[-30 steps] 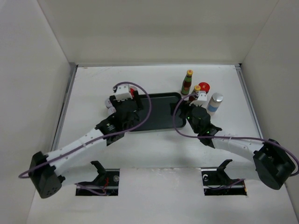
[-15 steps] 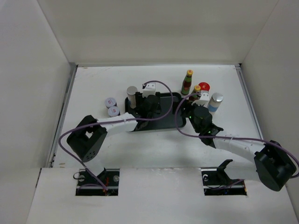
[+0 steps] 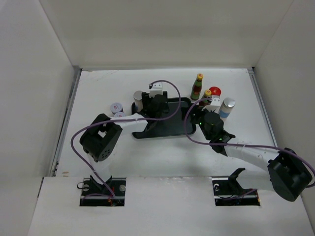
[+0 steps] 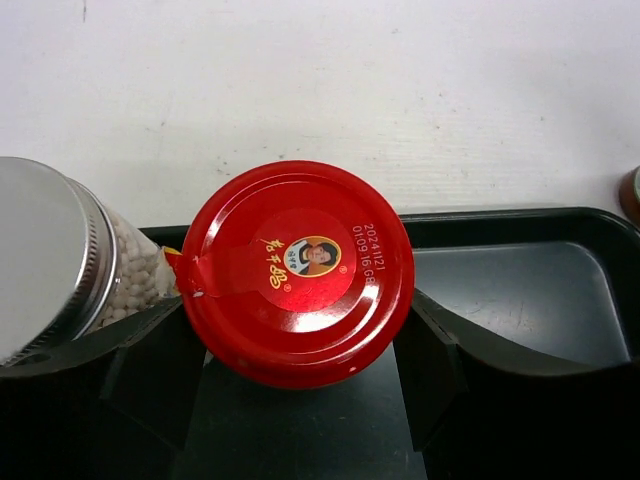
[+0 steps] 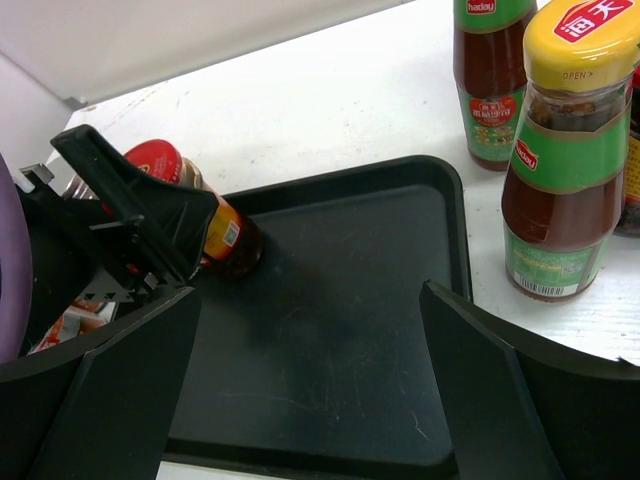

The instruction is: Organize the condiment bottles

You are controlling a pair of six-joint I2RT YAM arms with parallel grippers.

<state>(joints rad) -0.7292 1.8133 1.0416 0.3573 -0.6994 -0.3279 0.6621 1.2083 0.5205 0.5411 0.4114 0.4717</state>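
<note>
My left gripper (image 4: 290, 350) is opening around a red-capped dark jar (image 4: 297, 270) at the far left corner of the black tray (image 3: 167, 125). The jar (image 5: 215, 235) is upright with its base down at the tray floor. A silver-lidded jar (image 4: 50, 255) stands right beside it, also visible as the silver-lidded jar (image 3: 139, 96). My right gripper (image 5: 310, 380) hangs open over the tray's right half with nothing between its fingers. Two yellow-capped sauce bottles (image 3: 197, 87) (image 3: 207, 95), a second red-capped jar (image 3: 215, 92) and a white-blue bottle (image 3: 227, 108) stand right of the tray.
Two small pale-lidded jars (image 3: 117, 108) sit on the table left of the tray. The nearer sauce bottle (image 5: 565, 150) stands just off the tray's right rim (image 5: 460, 250), the other sauce bottle (image 5: 492, 85) behind it. White walls enclose the table.
My left gripper carried the red-capped jar rightward from the tray's left side to its far left corner, beside the silver-lidded jar. The right arm has barely moved.
</note>
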